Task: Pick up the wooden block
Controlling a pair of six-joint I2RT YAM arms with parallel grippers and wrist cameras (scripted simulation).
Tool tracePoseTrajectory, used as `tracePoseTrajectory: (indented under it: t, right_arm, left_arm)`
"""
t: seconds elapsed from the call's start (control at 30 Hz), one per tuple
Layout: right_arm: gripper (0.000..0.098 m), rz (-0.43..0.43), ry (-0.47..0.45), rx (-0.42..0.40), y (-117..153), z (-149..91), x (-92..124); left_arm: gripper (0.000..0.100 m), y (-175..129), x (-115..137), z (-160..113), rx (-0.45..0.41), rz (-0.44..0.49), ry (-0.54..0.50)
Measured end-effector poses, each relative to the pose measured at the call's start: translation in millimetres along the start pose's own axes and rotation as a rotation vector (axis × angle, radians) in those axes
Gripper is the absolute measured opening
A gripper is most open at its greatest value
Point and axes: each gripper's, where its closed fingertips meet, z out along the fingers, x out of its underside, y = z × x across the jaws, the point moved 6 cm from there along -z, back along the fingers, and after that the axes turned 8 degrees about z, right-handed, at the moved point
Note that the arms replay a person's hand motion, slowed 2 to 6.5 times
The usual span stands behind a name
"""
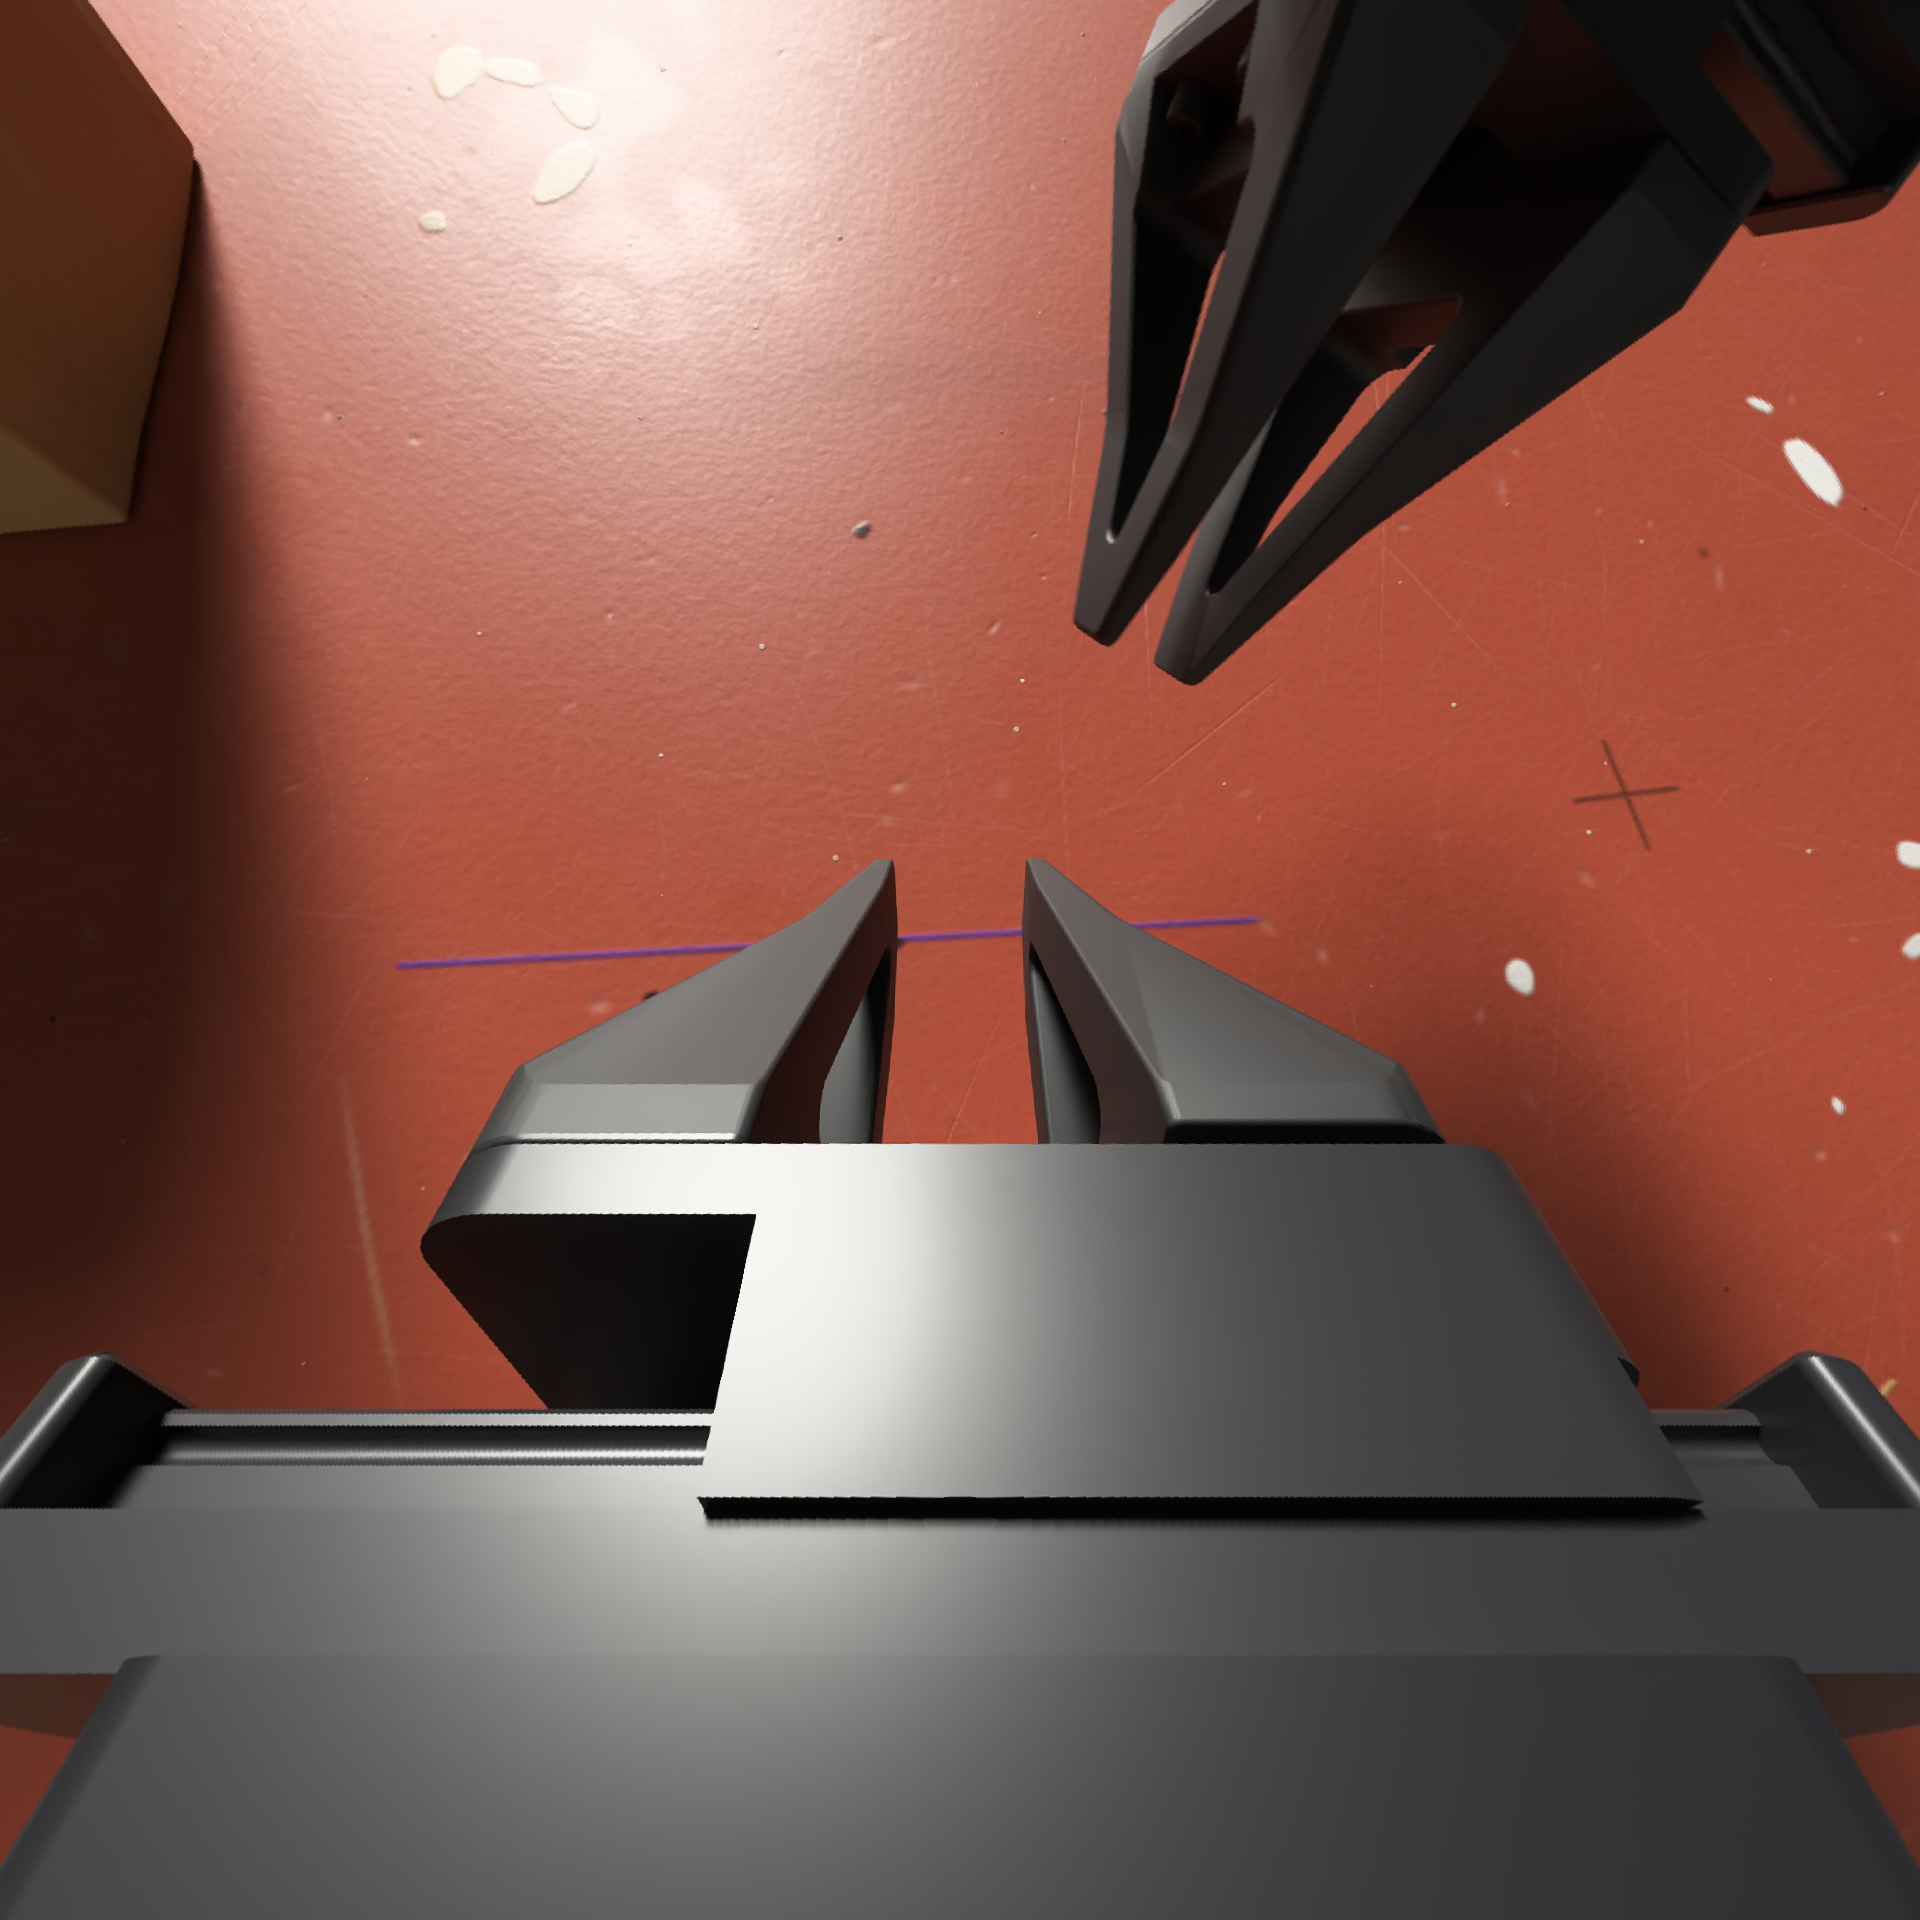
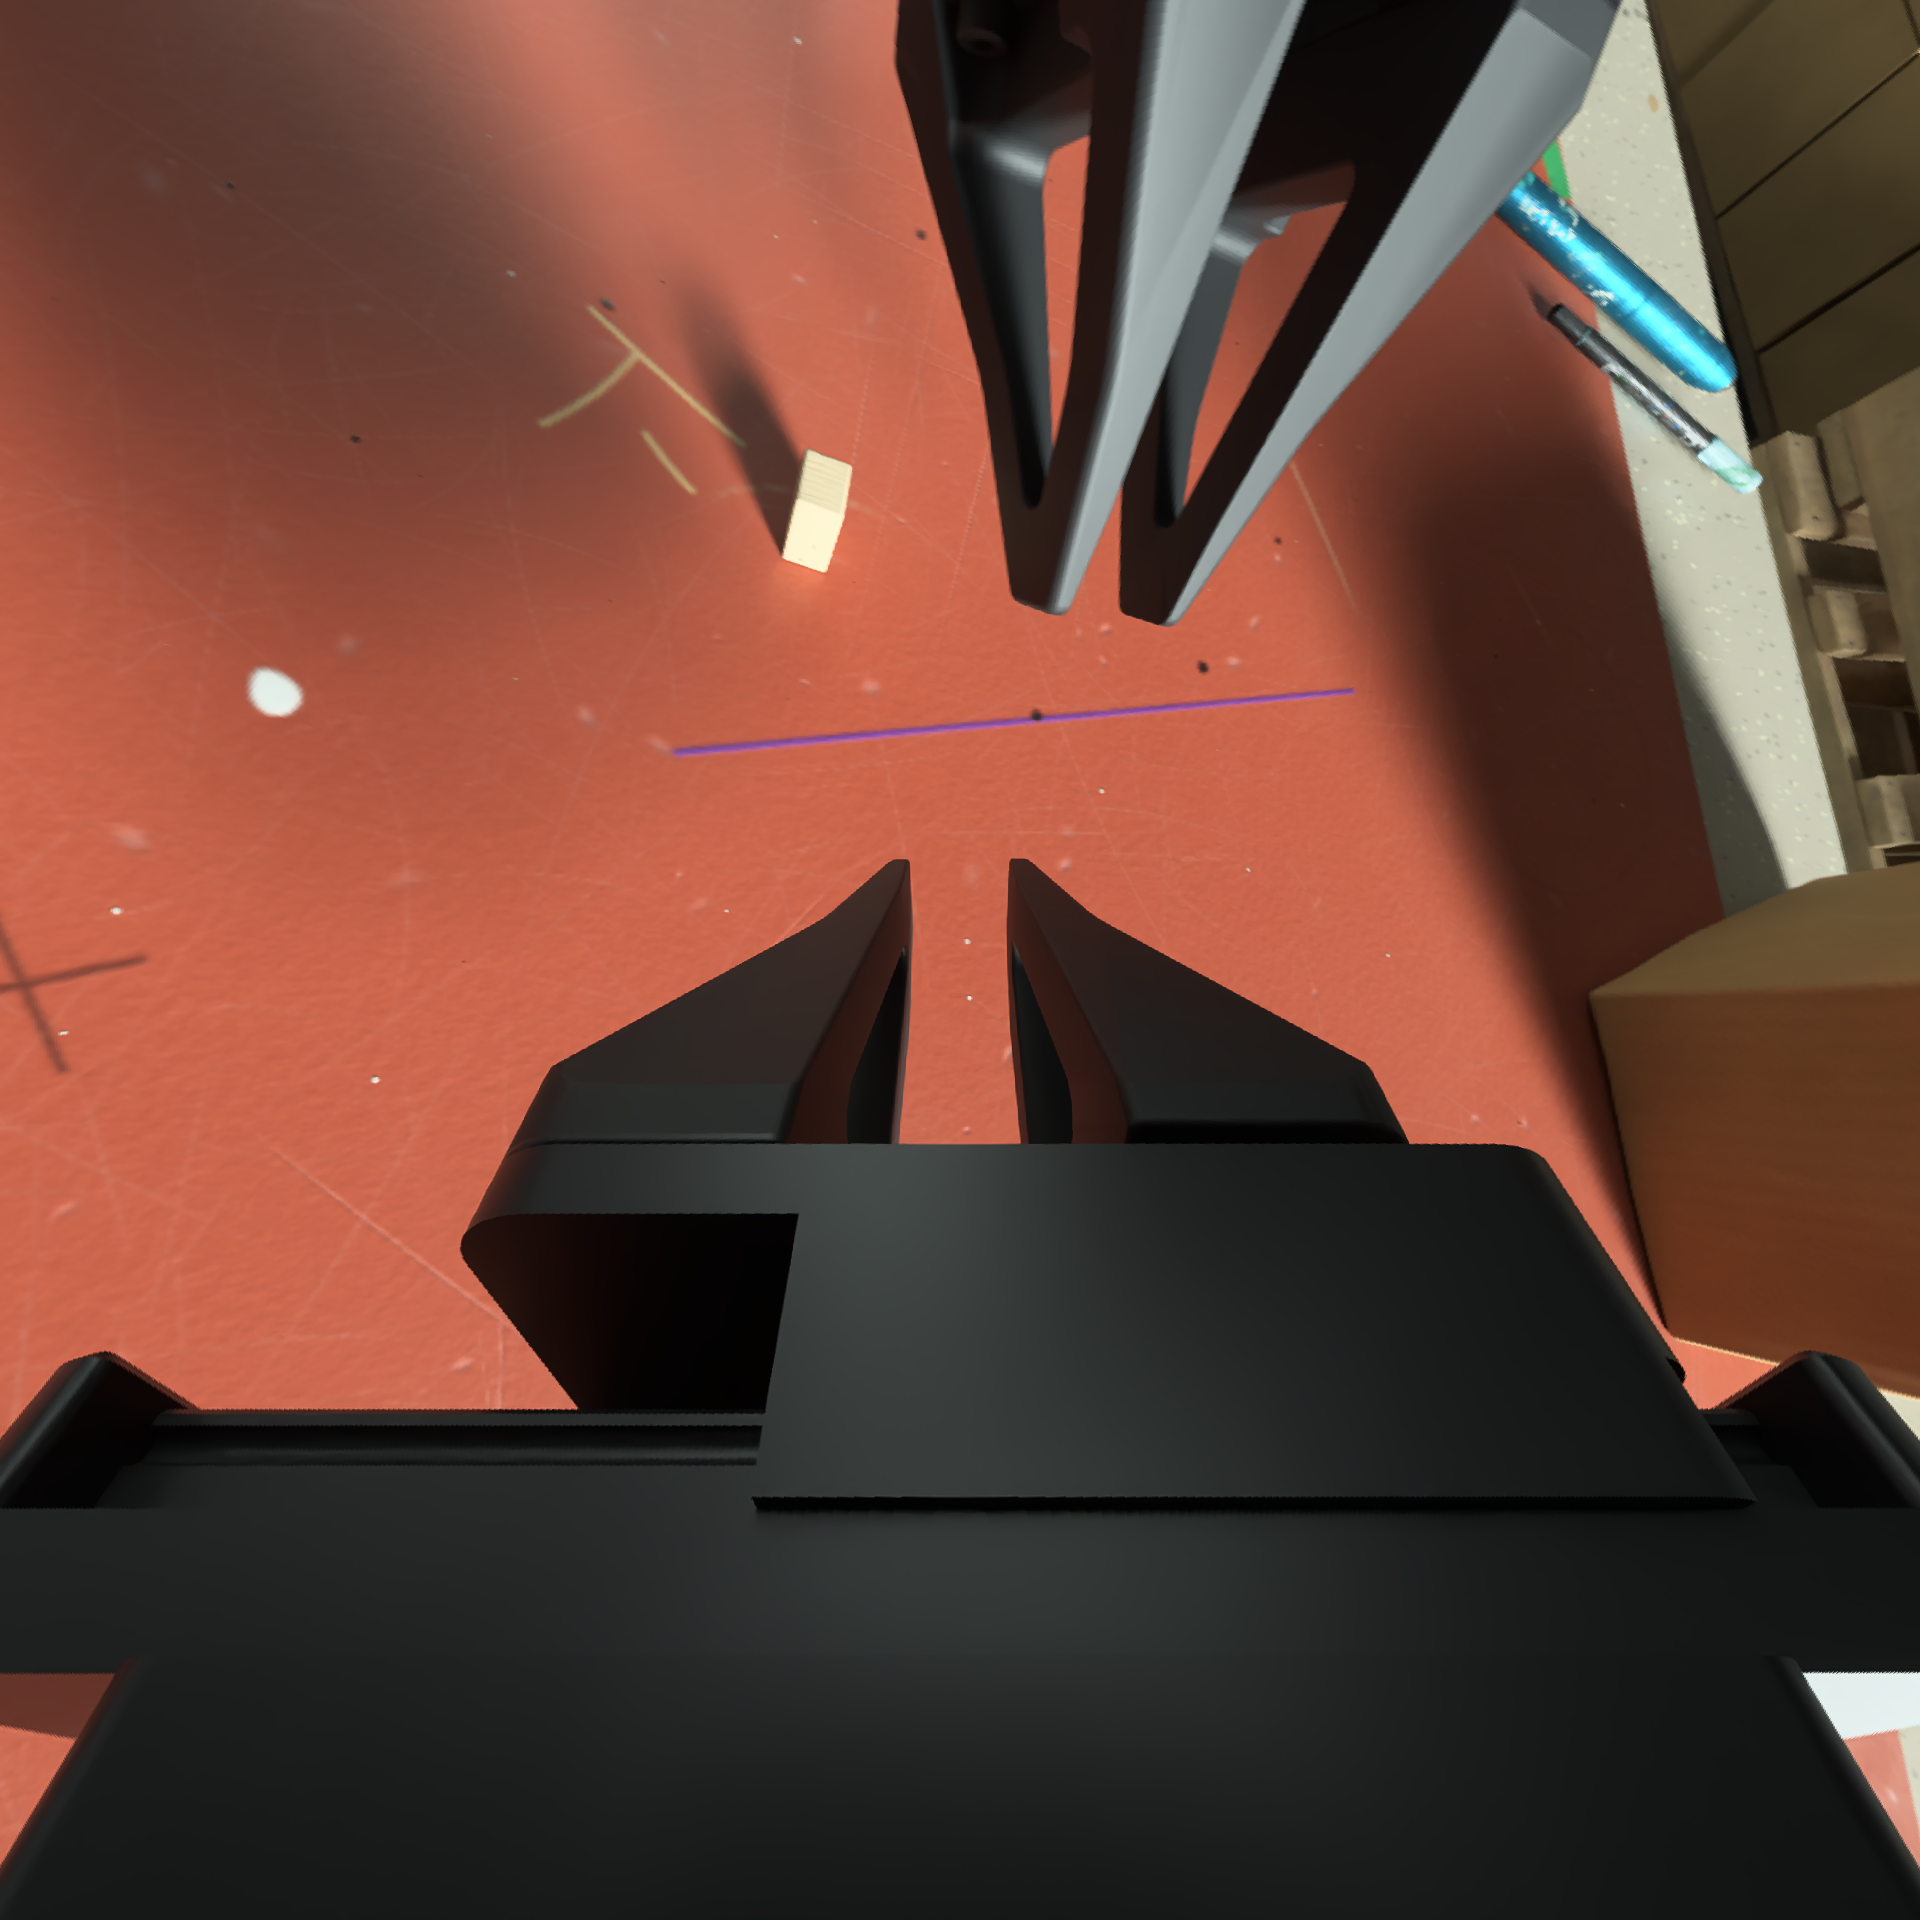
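The wooden block (image 2: 818,514) is small and pale. It stands on the red mat (image 2: 416,831), ahead and to the left in the right wrist view. It does not show in the left wrist view. My right gripper (image 2: 958,868) hangs above the mat, short of the block, its jaws a narrow gap apart and empty. My left gripper (image 1: 959,868) is the same, over a purple line (image 1: 571,954). The left gripper also shows in the right wrist view (image 2: 1096,613), just right of the block. The right gripper shows in the left wrist view (image 1: 1138,655).
A cardboard box (image 2: 1766,1143) sits at the mat's right edge and shows at the far left in the left wrist view (image 1: 83,291). A blue pen (image 2: 1610,281), a black pen (image 2: 1642,395) and more cardboard (image 2: 1818,208) lie beyond the mat. A cross mark (image 1: 1626,795) is drawn on the mat.
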Motion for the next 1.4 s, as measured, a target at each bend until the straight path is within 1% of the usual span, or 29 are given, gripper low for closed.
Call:
tracePoseTrajectory:
  t: [0.23,0.43,0.57,0.77,1.0,1.23,1.4]
  right_arm:
    - [0.0132,0.007,-0.006,-0.103,13.4,5.9,-5.8]
    - [0.0124,0.017,0.019,-0.139,19.7,11.1,-6.6]
    - [0.0131,0.037,0.041,-0.133,17.9,13.7,-4.7]
    - [0.0157,0.082,0.089,-0.124,11.9,17.0,0.5]
    - [0.0169,0.137,0.112,-0.105,2.3,14.8,7.0]
    - [0.0211,0.169,0.131,-0.066,-8.4,10.1,13.0]
    - [0.0251,0.194,0.138,-0.04,-15.7,7.5,17.4]
  left_arm:
    - [0.021,3.0,5.9,2.6,-0.001,-0.013,0.017]
    - [0.023,-0.1,12.1,14.4,0.051,-0.027,0.033]
    - [0.023,-4.0,11.8,18.3,0.082,-0.029,0.034]
    - [0.023,-9.2,8.4,17.2,0.128,-0.026,0.023]
    - [0.024,-19.3,5.7,21.2,0.199,-0.017,0.007]
    - [0.024,-36.6,-1.2,26.0,0.281,0.036,-0.013]
    - [0.024,-44.1,-4.4,28.9,0.303,0.084,-0.02]
